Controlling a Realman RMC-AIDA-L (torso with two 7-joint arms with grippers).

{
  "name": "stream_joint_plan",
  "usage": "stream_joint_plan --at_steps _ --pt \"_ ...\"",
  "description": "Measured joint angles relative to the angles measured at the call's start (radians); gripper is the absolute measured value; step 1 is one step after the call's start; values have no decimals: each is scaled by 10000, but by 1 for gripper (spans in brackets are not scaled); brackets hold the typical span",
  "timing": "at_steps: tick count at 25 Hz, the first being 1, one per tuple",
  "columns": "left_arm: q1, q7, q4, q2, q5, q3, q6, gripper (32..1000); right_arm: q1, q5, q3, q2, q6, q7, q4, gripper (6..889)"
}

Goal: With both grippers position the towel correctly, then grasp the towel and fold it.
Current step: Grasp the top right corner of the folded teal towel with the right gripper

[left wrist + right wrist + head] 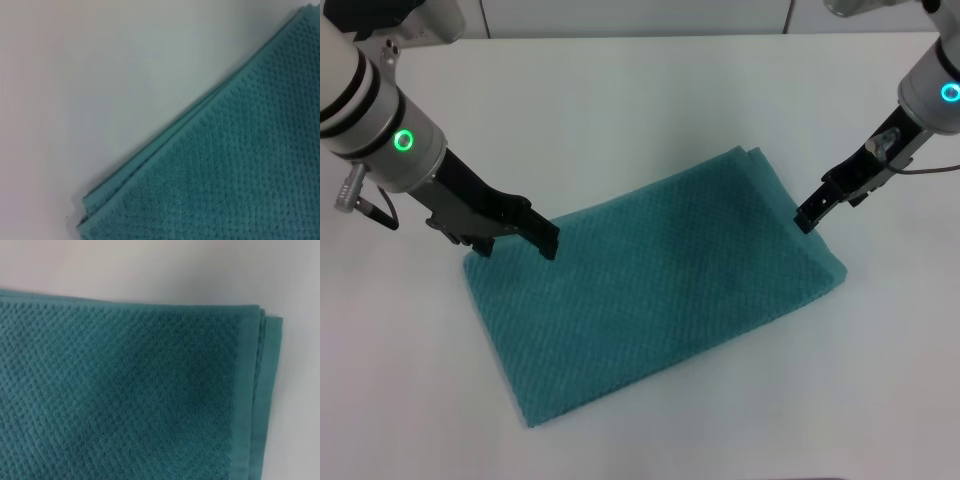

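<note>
The teal waffle-weave towel (660,290) lies doubled and flat on the white table, turned at a slant. My left gripper (520,240) hangs open over the towel's far left corner, low above the cloth. On the other side, my right gripper (807,218) has its tip at the towel's right edge, near the far right corner. The left wrist view shows a layered corner of the towel (225,175) on bare table. In the right wrist view another corner of the towel (130,395) shows its stacked hems. Nothing is lifted or held.
The white table (640,90) runs out on all sides of the towel. A pale wall or panel edge (640,15) borders the table's far side. A thin cable (920,170) hangs beside the right arm.
</note>
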Motion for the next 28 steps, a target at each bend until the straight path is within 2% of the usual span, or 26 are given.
stream_joint_plan --at_steps 18,24,28 --pt "-157 -1 0 -16 88 59 16 893 0 0 10 0 54 19 0 857" --pt "-176 -1 0 -16 93 64 15 893 -62 64 59 2 465 5 343 857" --pt "-183 -1 0 -16 93 43 15 893 -84 78 75 1 1063 -43 753 857"
